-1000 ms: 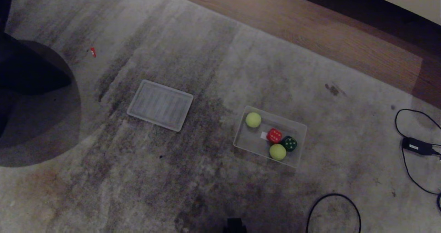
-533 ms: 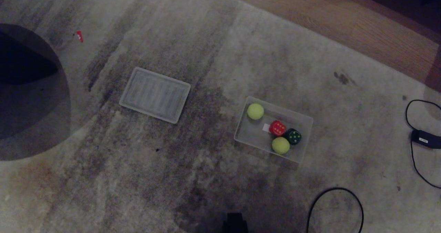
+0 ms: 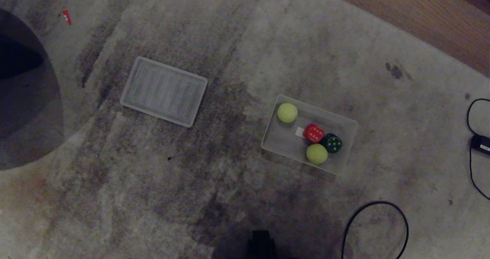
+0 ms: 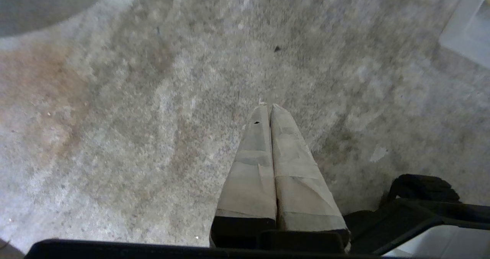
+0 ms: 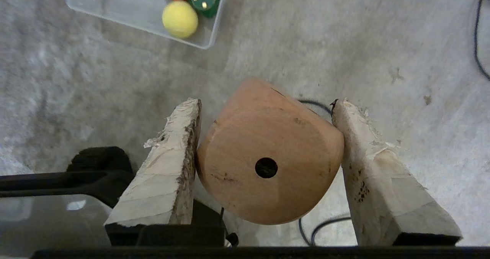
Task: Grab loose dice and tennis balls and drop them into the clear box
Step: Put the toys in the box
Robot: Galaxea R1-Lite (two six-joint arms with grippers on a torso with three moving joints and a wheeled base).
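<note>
The clear box (image 3: 346, 122) sits on the carpet (image 3: 229, 197), holding two tennis balls (image 3: 287, 112) (image 3: 317, 153), a red die (image 3: 313, 133) and a dark green die (image 3: 332, 143); the red and green dice touch, and the nearer ball lies against both. Its ribbed lid (image 3: 164, 91) lies flat well to the left. A small red scrap (image 3: 66, 16) lies far left, a black cable (image 3: 377, 222) loops near the box, and wood floor (image 3: 421, 17) borders the carpet. The right pincer (image 5: 266, 117) hangs above the carpet, short of the box, clamped on a tan die (image 5: 268, 155) showing one pip. The left pincer (image 4: 269, 107) points down at bare carpet, fingers (image 4: 252, 167) pressed together with nothing between
</note>
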